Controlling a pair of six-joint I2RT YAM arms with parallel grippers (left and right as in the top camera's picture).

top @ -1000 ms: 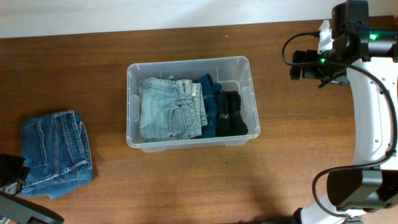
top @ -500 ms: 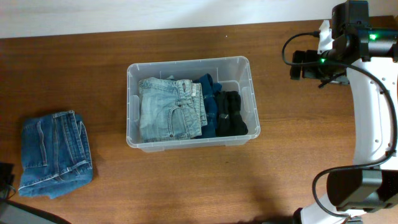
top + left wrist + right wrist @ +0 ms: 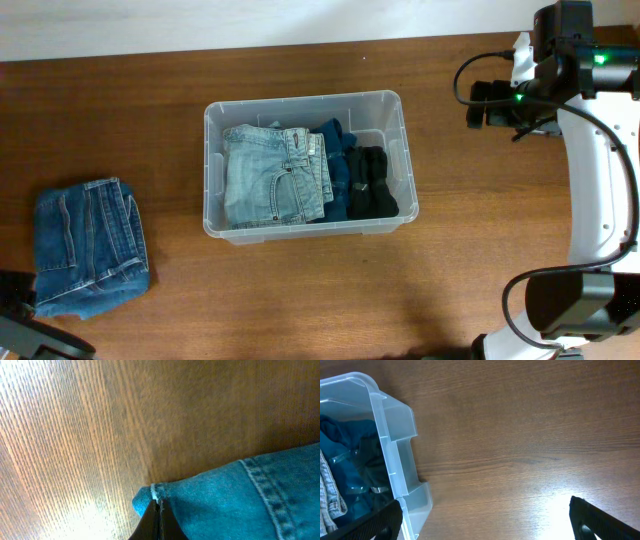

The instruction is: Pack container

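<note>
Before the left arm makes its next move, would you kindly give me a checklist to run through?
1. The blue jeans lie on the table, outside the container: ok.
2. The left pincer is shut at the jeans' hem; hold on denim: cannot tell.
3. The container is open-topped: ok.
4. Room above the light jeans and black garment: cannot tell.
5. The right pincer is open, apart from the container: ok.
</note>
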